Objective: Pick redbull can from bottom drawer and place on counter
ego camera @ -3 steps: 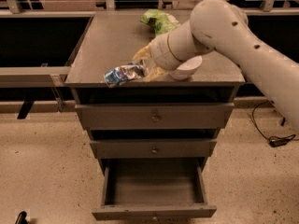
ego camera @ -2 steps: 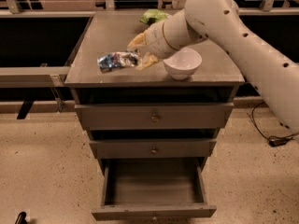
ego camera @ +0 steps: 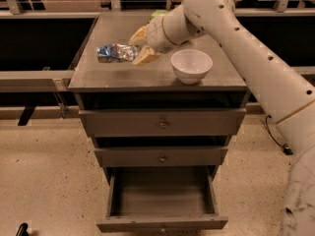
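The grey bench point(ego camera: 147, 77) carries a white bowl point(ego camera: 191, 65); left of it the end effector point(ego camera: 136, 48) is releasing the redbull can point(ego camera: 114, 53) sideways over the surface. Its lettering is unreadable, and the bottom drawer point(ego camera: 162, 223) stands open below.

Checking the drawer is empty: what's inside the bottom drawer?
The open bottom drawer shows only its bare floor; the strip behind its front panel is hidden. The gripper is releasing the redbull can over the counter.
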{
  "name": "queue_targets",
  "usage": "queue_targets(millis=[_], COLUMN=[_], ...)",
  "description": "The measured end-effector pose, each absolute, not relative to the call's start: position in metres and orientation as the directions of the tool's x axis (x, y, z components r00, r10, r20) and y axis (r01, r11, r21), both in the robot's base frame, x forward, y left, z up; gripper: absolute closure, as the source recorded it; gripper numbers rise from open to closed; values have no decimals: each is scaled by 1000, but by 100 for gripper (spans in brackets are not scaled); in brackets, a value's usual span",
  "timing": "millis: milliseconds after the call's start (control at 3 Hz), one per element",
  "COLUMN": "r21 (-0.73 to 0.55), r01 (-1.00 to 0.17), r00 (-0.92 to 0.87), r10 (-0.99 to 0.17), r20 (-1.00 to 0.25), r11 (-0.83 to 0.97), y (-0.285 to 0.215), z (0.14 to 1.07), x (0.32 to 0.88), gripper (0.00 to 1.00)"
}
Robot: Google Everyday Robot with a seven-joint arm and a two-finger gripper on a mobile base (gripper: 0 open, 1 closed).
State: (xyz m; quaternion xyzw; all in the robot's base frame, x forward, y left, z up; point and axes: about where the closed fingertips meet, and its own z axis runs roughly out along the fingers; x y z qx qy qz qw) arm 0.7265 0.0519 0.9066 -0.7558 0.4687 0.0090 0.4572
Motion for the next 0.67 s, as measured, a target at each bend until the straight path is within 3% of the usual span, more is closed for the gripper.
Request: queue_targets(millis=[667], r21=[-556], r01=[-825], r00=[426], r10=[-760], r20=[-492], r11=[-103], y=[64], z=[888], x=[742], gripper=[37])
